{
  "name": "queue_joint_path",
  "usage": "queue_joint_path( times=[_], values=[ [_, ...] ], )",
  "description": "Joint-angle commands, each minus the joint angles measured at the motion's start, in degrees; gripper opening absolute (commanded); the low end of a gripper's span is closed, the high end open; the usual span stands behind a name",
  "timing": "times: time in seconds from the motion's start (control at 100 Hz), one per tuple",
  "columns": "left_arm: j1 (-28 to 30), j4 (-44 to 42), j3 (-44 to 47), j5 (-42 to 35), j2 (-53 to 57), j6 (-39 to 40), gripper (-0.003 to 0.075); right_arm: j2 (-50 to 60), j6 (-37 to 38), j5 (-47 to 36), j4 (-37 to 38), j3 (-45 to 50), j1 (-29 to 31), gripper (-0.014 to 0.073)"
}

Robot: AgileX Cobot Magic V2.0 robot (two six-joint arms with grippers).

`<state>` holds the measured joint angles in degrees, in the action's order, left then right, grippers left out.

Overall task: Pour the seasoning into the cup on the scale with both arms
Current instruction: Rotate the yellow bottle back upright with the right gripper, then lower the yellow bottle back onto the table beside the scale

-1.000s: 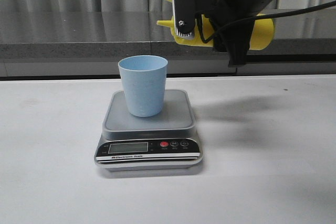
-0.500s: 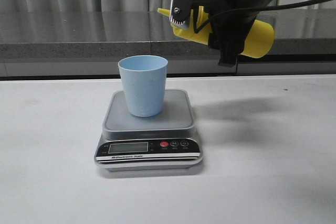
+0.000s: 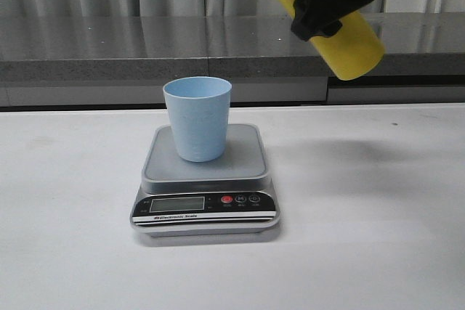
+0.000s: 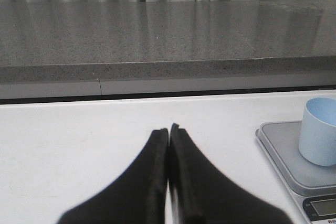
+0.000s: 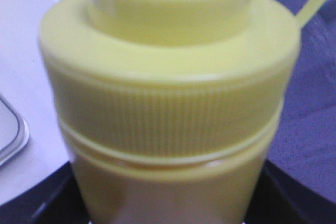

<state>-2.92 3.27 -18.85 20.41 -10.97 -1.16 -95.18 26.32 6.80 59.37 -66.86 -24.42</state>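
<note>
The seasoning (image 3: 341,27) is pinched in the right tool (image 3: 320,1), held high, tilted. The cup (image 3: 197,117) stands on the scale (image 3: 207,179), below and beside it. The left tool (image 4: 169,145) is pressed together. Pouring appears finished.

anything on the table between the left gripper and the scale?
Nothing: in the left wrist view, only bare white table separates the left gripper from the scale, which carries the cup.
</note>
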Motion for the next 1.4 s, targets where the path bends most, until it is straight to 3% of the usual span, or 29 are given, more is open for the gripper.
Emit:
queue_joint_path(
  times=[0.0,0.12,0.39,0.65,0.88,1.08,1.39],
  values=[
    [0.2,0.2,-1.4,-4.5,-0.5,0.7,-0.0020,3.5,0.4,-5.7,-5.8,-1.9,2.1,0.0319],
    [0.2,0.2,-1.4,-4.5,-0.5,0.7,-0.0020,3.5,0.4,-9.7,-13.9,-1.3,4.0,0.0319],
    [0.2,0.2,-1.4,-4.5,-0.5,0.7,-0.0020,3.5,-1.5,-24.6,-24.4,6.0,7.4,0.0319],
    [0.2,0.2,-1.4,-4.5,-0.5,0.7,-0.0020,3.5,-16.4,-38.0,-40.0,16.1,7.9,0.0319],
    [0.2,0.2,-1.4,-4.5,-0.5,0.7,-0.0020,3.5,-22.9,-47.9,-53.2,24.4,7.9,0.0319],
    [0.2,0.2,-1.4,-4.5,-0.5,0.7,-0.0020,3.4,-23.2,-52.1,-53.6,28.6,7.9,0.0319],
    [0.2,0.2,-1.4,-4.5,-0.5,0.7,-0.0020,0.9,-23.2,-57.9,-47.2,29.1,7.9,0.0319]
  ],
)
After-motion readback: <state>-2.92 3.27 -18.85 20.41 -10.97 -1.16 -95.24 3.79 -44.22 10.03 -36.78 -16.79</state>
